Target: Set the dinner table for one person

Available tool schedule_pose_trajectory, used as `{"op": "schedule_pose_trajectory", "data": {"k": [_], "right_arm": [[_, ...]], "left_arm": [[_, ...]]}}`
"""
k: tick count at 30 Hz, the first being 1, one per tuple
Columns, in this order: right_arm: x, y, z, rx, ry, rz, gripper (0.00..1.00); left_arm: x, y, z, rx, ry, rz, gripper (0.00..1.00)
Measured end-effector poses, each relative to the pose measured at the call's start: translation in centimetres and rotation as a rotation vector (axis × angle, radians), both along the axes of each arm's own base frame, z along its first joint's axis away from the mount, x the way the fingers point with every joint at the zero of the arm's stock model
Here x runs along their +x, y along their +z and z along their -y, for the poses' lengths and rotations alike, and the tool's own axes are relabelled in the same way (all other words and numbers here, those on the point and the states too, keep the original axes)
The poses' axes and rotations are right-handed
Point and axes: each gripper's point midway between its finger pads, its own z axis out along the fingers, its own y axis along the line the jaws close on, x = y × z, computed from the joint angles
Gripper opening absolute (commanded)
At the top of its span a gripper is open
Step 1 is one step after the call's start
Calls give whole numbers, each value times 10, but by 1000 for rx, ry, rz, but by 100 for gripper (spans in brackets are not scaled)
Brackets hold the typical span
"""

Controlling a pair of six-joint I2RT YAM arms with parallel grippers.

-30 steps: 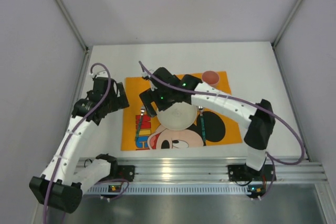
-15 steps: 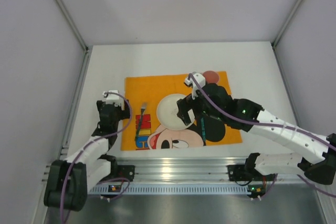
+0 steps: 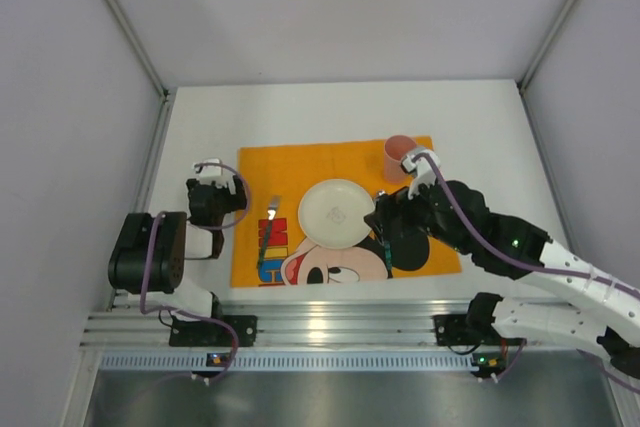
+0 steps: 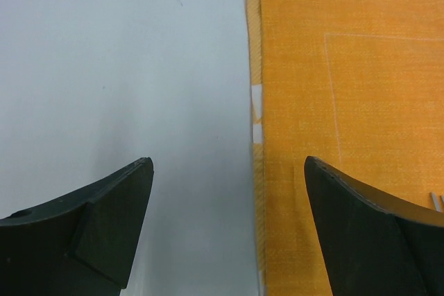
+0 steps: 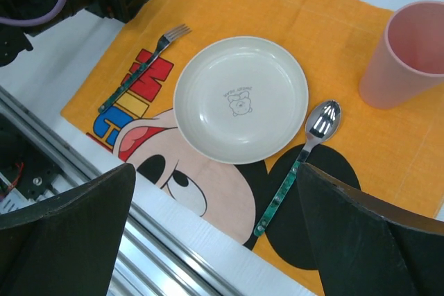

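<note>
Four pieces are laid on the orange cloth (image 3: 300, 162), which is spread on the dinner table (image 3: 300, 107); white top is seen on every side of the cloth. The fork (image 5: 139, 67) is set left of the plate, the spoon (image 5: 305, 157) right of it and the pink cup (image 5: 409, 53) beyond its right side, as a diner would reach for them. Both grippers are held apart and empty: the left gripper (image 4: 229, 164) well left of the plate, the right gripper (image 5: 215, 171) just right of it.
</note>
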Motion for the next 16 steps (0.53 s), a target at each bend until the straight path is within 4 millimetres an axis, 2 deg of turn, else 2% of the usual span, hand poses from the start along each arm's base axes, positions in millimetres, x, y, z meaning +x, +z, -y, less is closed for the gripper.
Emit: {"op": "schedule_pose_trajectory", "data": {"k": [2, 8, 12, 16], "right_arm": [[2, 1, 3, 3, -21, 5, 100], [12, -8, 1, -23, -74, -8, 100], [19, -18, -8, -49, -87, -22, 100], [26, -26, -27, -71, -56, -35, 100]], "left_arm": [[-1, -8, -2, 10, 15, -22, 99], [4, 2, 4, 27, 21, 23, 99], [4, 2, 2, 30, 31, 25, 98], [4, 2, 1, 33, 38, 25, 98]]}}
